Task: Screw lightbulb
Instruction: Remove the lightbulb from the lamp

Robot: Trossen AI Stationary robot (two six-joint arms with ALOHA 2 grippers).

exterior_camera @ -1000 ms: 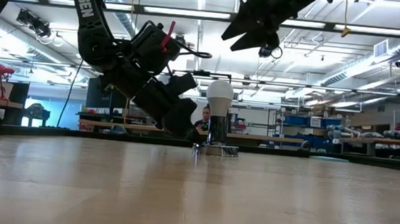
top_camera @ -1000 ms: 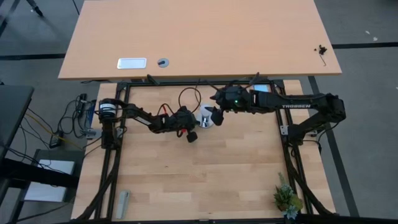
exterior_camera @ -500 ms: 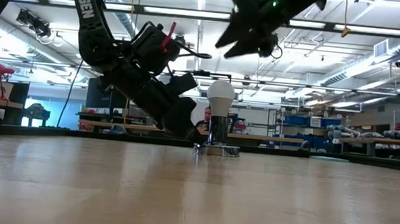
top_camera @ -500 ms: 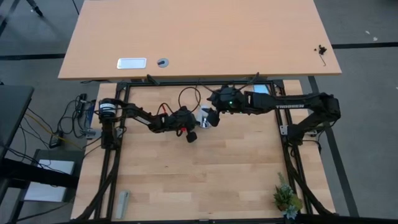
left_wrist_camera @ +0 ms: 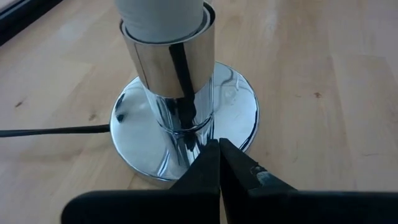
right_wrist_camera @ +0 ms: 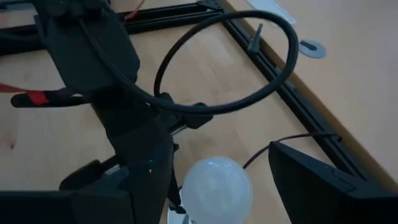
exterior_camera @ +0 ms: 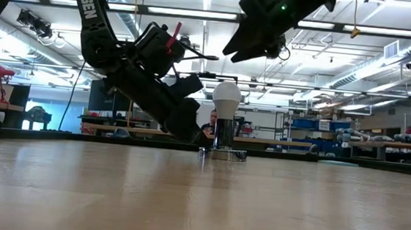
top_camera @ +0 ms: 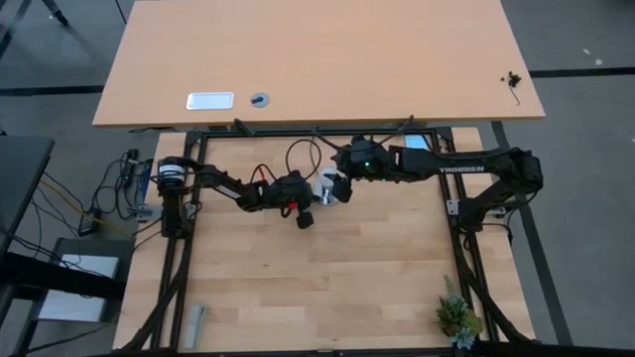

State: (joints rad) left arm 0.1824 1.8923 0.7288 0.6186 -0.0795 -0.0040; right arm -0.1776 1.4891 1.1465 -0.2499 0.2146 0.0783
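High view: the right gripper has slid in over the small white frosted lightbulb.

Low view: the bulb stands upright in the chrome socket base on the desk, right jaws spread above, ready to grasp.

Left wrist view: the left gripper, jaws clenched, presses that base.

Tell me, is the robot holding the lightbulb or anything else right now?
Nothing is held. The right gripper hangs open above the lightbulb, not touching it. The left gripper is shut and empty, its tips resting on the shiny socket base.
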